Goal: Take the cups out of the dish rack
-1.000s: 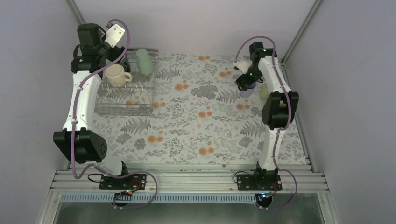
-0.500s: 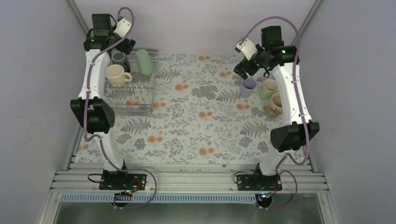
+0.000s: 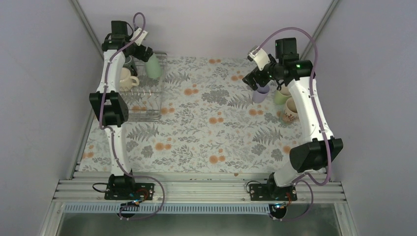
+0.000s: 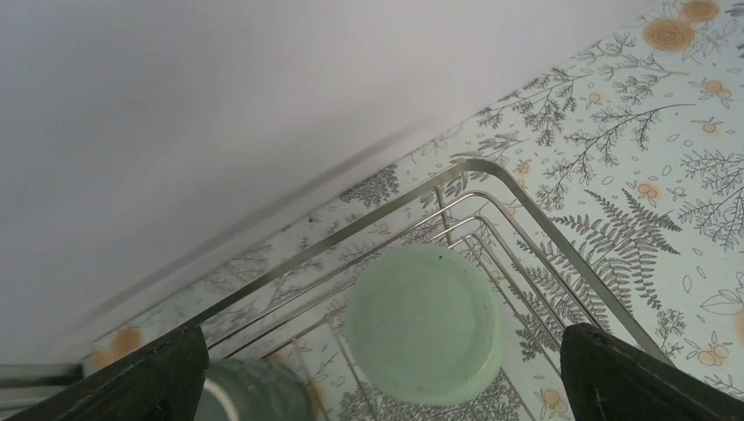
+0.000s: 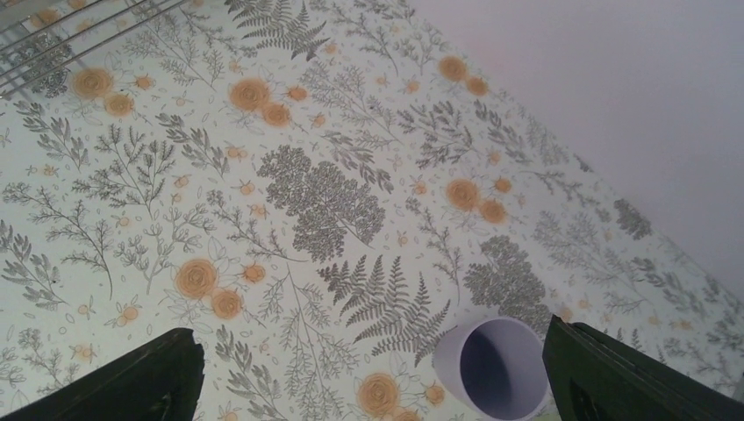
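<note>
Standing in the far right corner of the dish rack (image 3: 147, 110), the mint-green tumbler (image 4: 425, 323) turns its flat closed base up at the left wrist camera, so its long axis runs roughly upright; from above it shows as a long shape lying near to far. Just beside it to the left are the dark green-black mug (image 4: 250, 390) and, nearer, the cream-yellow mug (image 3: 127, 78), handle to the right. The left gripper (image 3: 146, 53) hovers over that corner, fingers (image 4: 149, 377) spread wide with nothing between them. Well apart on the floral cloth (image 3: 206, 128), the lilac tumbler (image 5: 496, 367) stands mouth up, the pale yellow-green cup (image 3: 282, 96) and beige patterned mug (image 3: 291, 110) beside it. The right gripper (image 3: 250, 78) hangs above, also wide and empty.
</note>
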